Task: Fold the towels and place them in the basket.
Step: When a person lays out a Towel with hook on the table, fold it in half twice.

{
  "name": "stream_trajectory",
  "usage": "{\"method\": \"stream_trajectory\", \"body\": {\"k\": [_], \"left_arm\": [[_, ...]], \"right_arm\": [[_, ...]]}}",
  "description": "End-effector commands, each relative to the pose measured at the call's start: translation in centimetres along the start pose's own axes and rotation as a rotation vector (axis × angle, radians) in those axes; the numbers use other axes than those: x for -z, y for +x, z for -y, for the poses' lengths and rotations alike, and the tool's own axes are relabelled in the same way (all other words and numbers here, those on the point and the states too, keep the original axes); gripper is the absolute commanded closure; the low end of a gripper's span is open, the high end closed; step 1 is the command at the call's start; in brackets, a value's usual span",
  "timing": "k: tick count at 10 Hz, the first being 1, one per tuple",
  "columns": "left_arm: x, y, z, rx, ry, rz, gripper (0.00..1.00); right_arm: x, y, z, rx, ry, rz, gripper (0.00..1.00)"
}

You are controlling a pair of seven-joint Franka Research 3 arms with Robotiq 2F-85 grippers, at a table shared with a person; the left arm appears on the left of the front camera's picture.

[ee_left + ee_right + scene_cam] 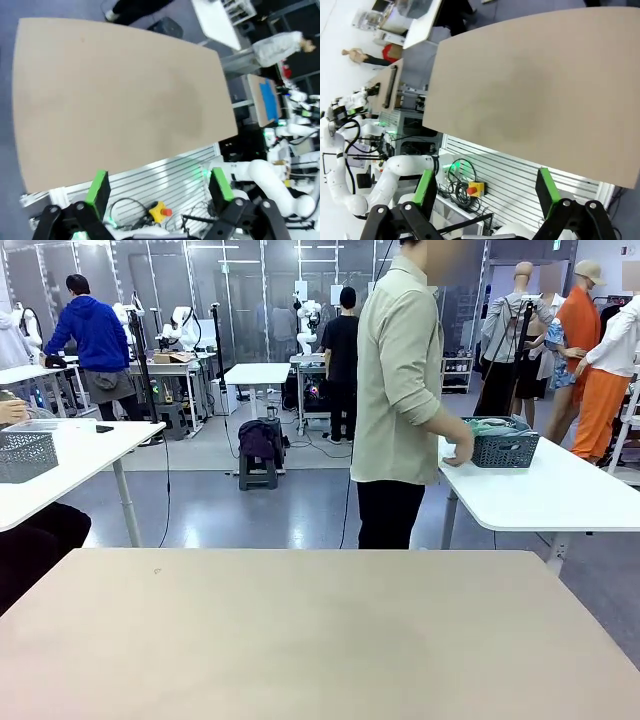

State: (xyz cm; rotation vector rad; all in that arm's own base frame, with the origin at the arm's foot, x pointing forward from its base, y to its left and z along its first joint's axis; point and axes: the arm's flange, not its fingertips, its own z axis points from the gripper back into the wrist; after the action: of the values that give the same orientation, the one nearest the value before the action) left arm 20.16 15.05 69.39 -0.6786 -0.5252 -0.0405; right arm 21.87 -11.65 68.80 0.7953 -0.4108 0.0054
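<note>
The dark lattice basket (505, 446) stands on a white side table (560, 495) at the far right, beyond my beige table (320, 640). Sea-green towels (490, 426) lie bunched inside it. A person in a pale green shirt (400, 370) stands at the far edge of my table, turned right, with a hand (460, 452) on the basket's near side. My left gripper (159, 186) hangs open high over the near edge of the beige table (125, 100), nothing between its green pads. My right gripper (485, 187) is likewise open above the table (535, 85).
A paler grey mesh basket (25, 455) sits on another white table at the left. A yellow emergency-stop box (159, 212) and cables lie below the table's near edge. The opposite arm shows in each wrist view (270, 175) (400, 167).
</note>
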Motion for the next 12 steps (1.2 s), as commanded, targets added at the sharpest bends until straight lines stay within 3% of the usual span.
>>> {"method": "stream_trajectory", "body": {"k": [1, 5, 10, 12], "left_arm": [[-2.5, 1.0, 0.6, -0.001, 0.039, -0.001, 0.0], [-7.2, 1.1, 2.6, 0.038, 0.088, 0.021, 0.0], [-6.9, 1.7, 2.3, 0.038, 0.104, 0.035, 0.0], [-6.8, 1.4, 2.2, 0.046, 0.087, 0.043, 0.0]], "right_arm": [[-2.3, 0.4, -1.0, 0.043, -0.056, -0.032, 0.0], [-6.0, -0.6, -2.5, 0.042, -0.097, -0.005, 0.0], [-6.3, -0.7, -3.6, 0.053, -0.141, 0.021, 0.0], [-6.6, -0.8, -2.8, 0.014, -0.104, 0.023, 0.0]]}}
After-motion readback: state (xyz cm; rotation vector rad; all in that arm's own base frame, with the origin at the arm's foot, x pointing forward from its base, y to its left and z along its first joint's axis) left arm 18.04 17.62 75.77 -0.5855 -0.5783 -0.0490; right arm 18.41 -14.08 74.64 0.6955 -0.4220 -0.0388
